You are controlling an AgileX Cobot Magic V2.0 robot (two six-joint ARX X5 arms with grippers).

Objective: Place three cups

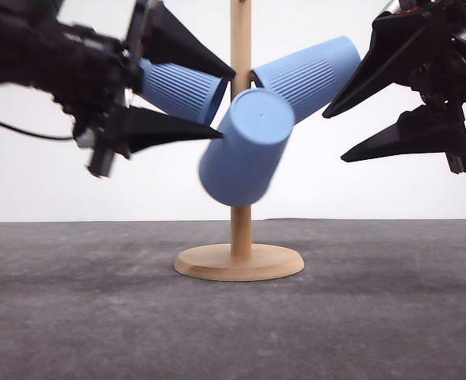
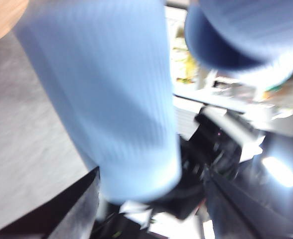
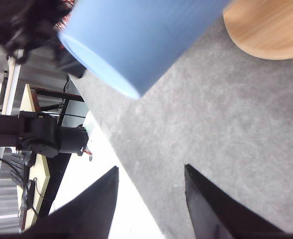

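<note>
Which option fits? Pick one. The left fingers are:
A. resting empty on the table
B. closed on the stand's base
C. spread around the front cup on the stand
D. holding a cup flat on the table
C: in the front view the left gripper has its fingers spread around the end of the front cup, up on the stand.

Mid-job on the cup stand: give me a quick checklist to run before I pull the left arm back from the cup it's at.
1. All three cups on the wooden stand: left cup, right cup and front cup all hang off the pole. Ok.
2. Left gripper clear of the front cup: its fingers straddle the cup's end; contact cannot be judged. Cannot tell.
3. Front cup seated on its peg: the peg is hidden. Cannot tell.
4. Right gripper out of the way: open, holding nothing, apart from the right cup. Ok.
5. Stand base flat on the table: sits level. Ok.
</note>
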